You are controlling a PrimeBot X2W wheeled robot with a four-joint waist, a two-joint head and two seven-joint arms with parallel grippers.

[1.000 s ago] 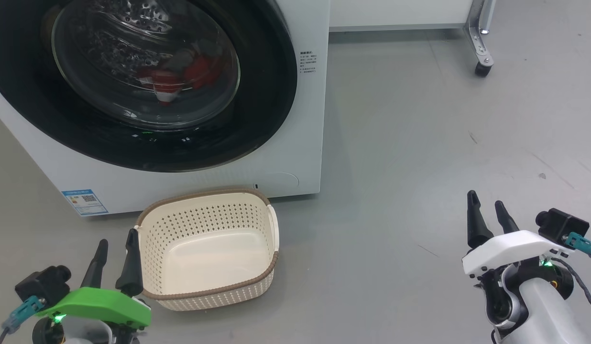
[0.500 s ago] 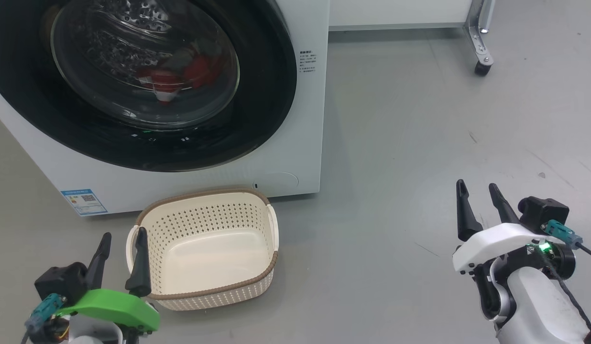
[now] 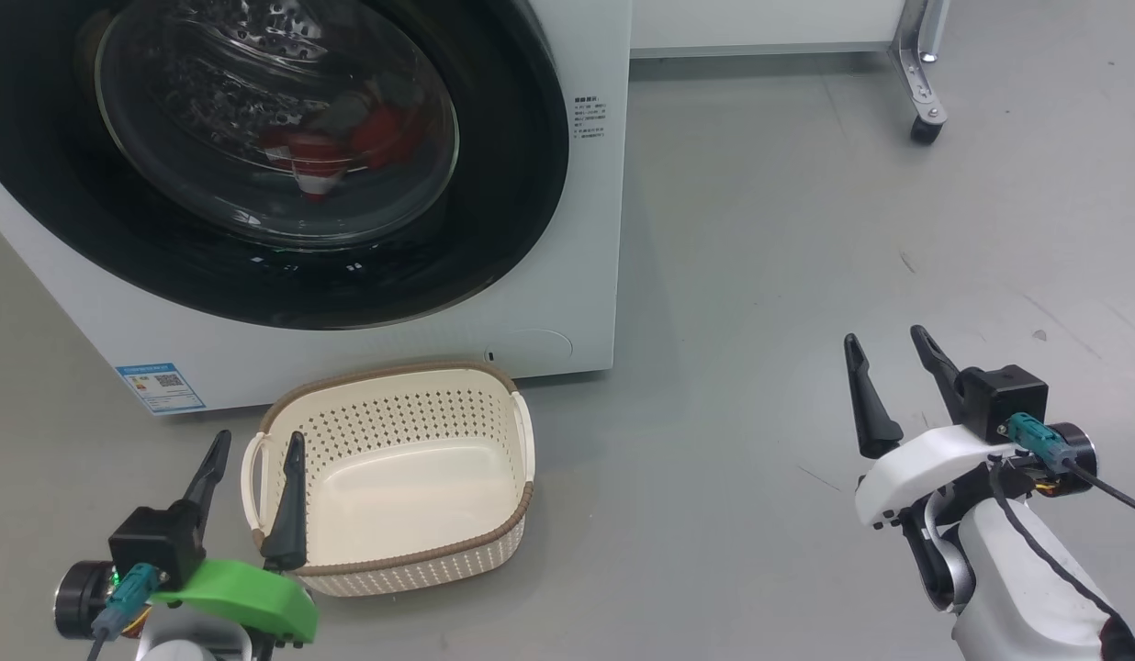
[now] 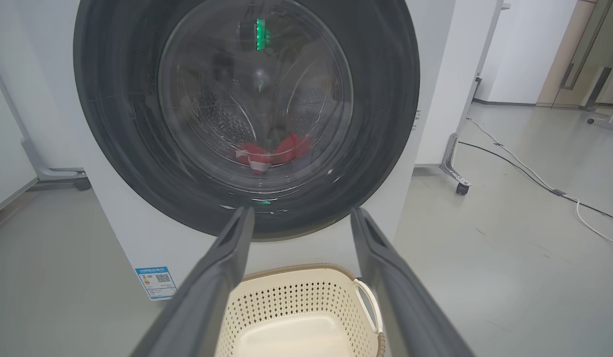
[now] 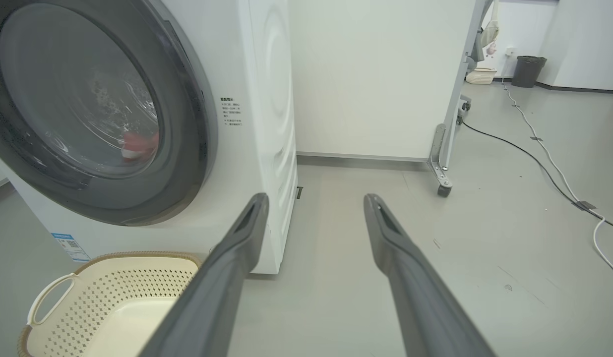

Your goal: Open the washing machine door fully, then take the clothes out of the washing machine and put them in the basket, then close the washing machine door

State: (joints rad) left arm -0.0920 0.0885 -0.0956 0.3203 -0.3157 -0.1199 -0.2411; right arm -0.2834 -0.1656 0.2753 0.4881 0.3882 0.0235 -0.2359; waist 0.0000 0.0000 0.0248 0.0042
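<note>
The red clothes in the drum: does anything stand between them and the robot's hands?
Yes. The washing machine door is shut, and its glass covers the clothes inside. The left hand and the right hand are open and not touching the door.

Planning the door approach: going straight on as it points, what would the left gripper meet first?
Likely the lower rim of the door, after the left gripper passes over the basket; depth is unclear.

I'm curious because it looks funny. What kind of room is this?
Probably a robot test lab, not a home laundry: a front-loading washing machine stands beside a wheeled white partition, with cables trailing across the bare grey floor.
</note>
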